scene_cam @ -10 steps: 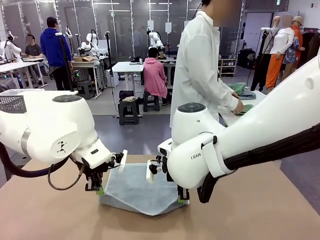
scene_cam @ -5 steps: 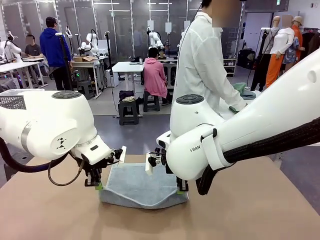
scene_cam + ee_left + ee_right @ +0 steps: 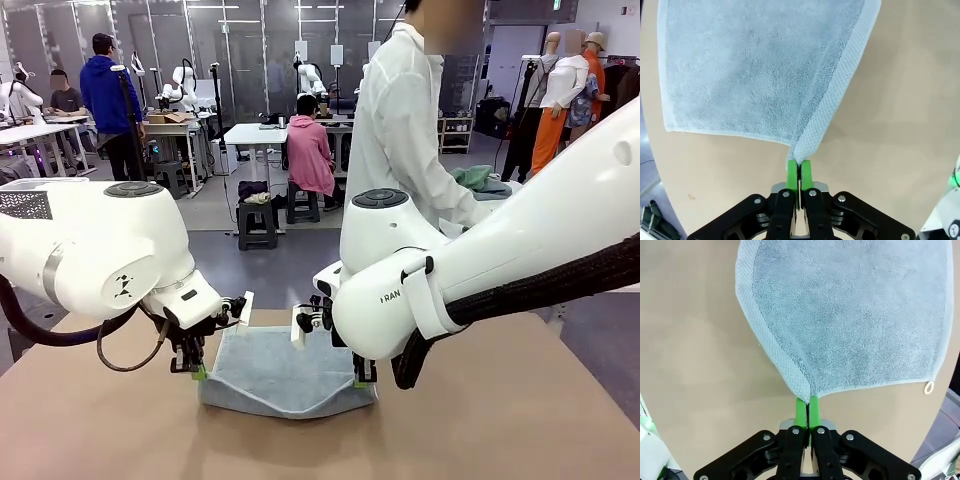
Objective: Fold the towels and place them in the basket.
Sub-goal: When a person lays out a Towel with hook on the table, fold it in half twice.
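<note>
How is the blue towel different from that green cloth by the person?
The towel is pale blue-grey; the green cloth is green. The towel is spread out, the left gripper and right gripper pinching its corners; the green cloth sits bunched up far behind. Both are fabric.

Letters "RAN" on the right arm point(image 3: 392, 297)

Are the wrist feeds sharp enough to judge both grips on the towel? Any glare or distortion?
Left wrist view: sharp, even light, terry weave of the towel crisp where the left fingers pinch its corner; wide-angle bends the table edge. Right wrist view: sharp, no glare, right fingers and white loop clear. Front view: towel in focus, evenly lit, arm housings loom large.
</note>
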### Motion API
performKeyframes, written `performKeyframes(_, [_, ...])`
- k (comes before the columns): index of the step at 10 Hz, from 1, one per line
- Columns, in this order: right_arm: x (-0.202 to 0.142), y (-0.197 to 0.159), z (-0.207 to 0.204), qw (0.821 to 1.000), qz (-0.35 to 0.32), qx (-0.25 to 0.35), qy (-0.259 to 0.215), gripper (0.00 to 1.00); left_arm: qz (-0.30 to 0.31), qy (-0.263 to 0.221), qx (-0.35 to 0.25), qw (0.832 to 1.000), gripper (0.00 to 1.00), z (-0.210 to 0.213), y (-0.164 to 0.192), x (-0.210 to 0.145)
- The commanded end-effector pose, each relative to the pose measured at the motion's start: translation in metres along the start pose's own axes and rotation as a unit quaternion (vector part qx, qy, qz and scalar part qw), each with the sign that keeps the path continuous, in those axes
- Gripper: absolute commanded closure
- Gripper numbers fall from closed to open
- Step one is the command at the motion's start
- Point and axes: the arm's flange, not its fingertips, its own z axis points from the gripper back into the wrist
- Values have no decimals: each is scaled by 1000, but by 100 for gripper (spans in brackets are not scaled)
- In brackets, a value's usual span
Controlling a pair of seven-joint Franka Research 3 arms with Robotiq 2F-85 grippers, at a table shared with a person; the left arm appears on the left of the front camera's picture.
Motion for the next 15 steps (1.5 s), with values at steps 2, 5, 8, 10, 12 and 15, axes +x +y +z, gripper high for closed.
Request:
performKeyframes(2, [-9,-47,3,999,4,18,-35,98,-11,-26,-2,1000,96,16,43,0])
performKeyframes(5, [-1,-87,23,999,15,3,-42,98,-25,-36,14,999,96,37,88,12])
performKeyframes(8, [6,-135,40,999,16,-8,-39,98,-11,-26,13,1000,96,38,139,14])
performKeyframes(10, [7,-159,45,999,4,-6,-34,98,12,-25,8,1000,96,37,161,7])
performKeyframes(12, [5,-179,44,999,5,-10,-32,98,20,-30,6,999,96,33,179,2])
performKeyframes(15, [-4,-194,31,999,-4,-8,-37,98,39,-19,1,999,96,27,189,-3])
